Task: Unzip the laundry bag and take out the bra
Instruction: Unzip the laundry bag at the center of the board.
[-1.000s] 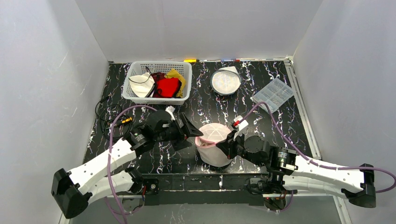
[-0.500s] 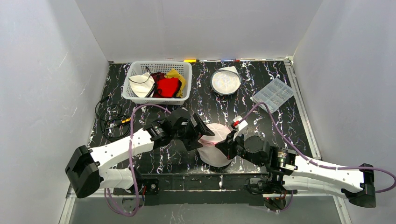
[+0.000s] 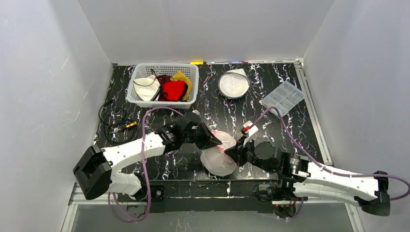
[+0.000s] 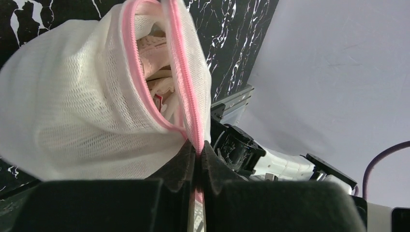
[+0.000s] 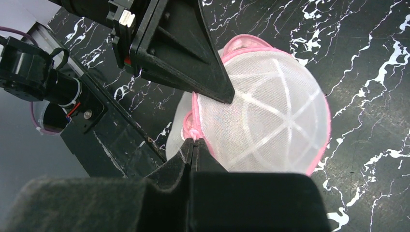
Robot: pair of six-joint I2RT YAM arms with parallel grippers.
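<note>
the white mesh laundry bag point(image 3: 218, 160) sits near the marbled table's point(image 3: 212, 106) front edge, between both arms, its pink zipper partly open and the bra point(image 4: 155, 46) showing inside. the left gripper point(image 4: 197, 153) is pinched tight on the zipper trim. the right gripper point(image 5: 193, 143) is clamped on the bag's pink edge.

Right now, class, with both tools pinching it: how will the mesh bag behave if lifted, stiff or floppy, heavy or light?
Probably floppy: the bag walls sag and fold where the left tool pinches the trim. The domed top likely holds shape, given its white ribs. Likely light: thin, see-through mesh.
</note>
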